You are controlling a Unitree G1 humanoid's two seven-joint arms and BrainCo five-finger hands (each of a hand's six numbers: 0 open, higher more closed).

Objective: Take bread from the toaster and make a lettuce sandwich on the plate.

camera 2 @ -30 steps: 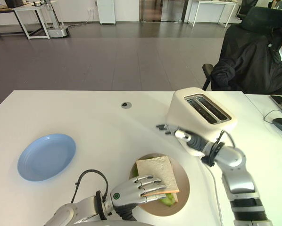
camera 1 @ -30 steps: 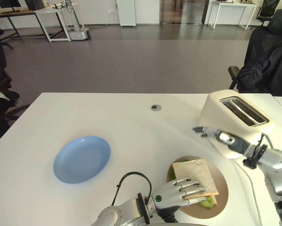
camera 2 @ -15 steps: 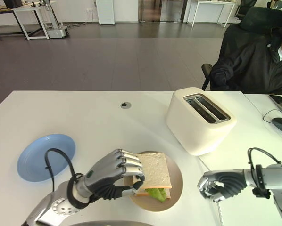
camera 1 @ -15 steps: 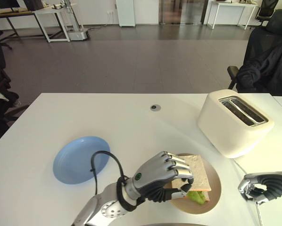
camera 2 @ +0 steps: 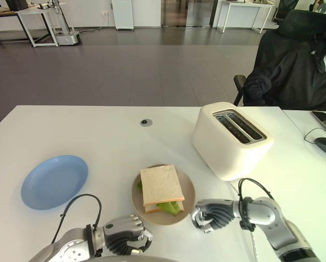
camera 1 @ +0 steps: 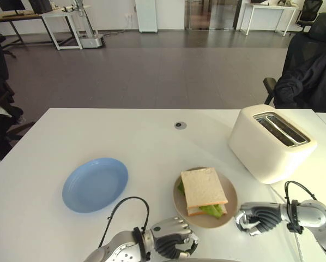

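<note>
The white surface [camera 1: 152, 136] lies bare across its far half but for the toaster. A cream two-slot toaster [camera 1: 269, 144] stands at right, a round blue plate [camera 1: 95, 184] at left. Between them a tan round plate [camera 1: 232, 192] carries the lettuce sandwich [camera 1: 204, 188], its long axis running far to near, with lettuce showing at the near end. The right hand [camera 1: 257, 217] and left hand [camera 1: 171, 244] sit by the near edge, fingers curled on nothing.

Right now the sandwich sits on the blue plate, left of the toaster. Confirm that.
Wrong plate. The left eye view shows the sandwich on the tan plate, left of the toaster.
</note>
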